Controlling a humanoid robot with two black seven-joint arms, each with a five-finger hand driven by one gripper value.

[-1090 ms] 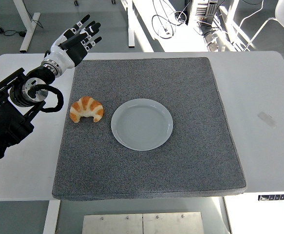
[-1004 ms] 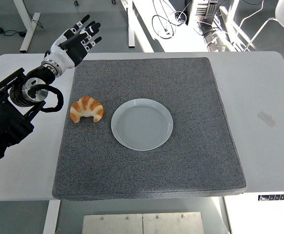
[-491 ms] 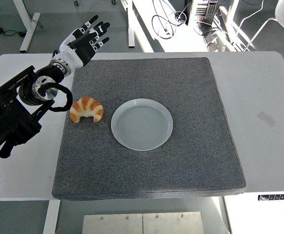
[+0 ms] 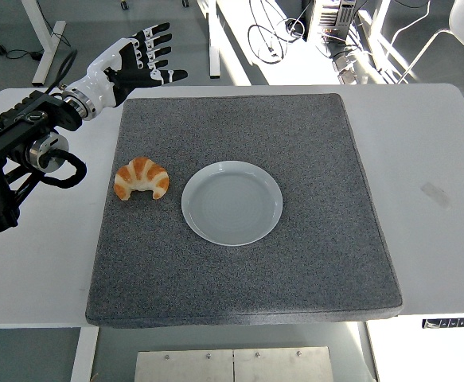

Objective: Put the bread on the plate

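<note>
Reaching stage: the left hand point(image 4: 136, 57) hovers past the far-left corner of the grey mat point(image 4: 311, 263), fingers spread and holding nothing; by my reading the pick has not yet begun.
Bread: a croissant point(image 4: 141, 177) lies on the mat's left side, about midway between near and far, its curved back toward the far side and its two tips pointing near.
Bread against plate: just left of the plate point(image 4: 232, 203), close to its rim but apart from it; nothing touches the croissant.
Why the hand sits there: judged from the open fingers and the arm coming in from the left edge, it looks poised to swing nearer and come down on the croissant, which lies well nearer than the hand.
Why the bread suits this arm: it rests on the left of the mat, within the side that the left arm covers.
Plate contents: empty; the pale round dish shows only its bare bottom and raised rim.
Plate position: roughly mid-mat, slightly left of centre, flat on the mat.
Mat: a thick grey pad covering most of the white table point(image 4: 438, 143); it carries only the croissant and the plate.
Right arm: not in view.
Remaining work: grasp, a short carry to the right, and release over the dish, as I judge it.
</note>
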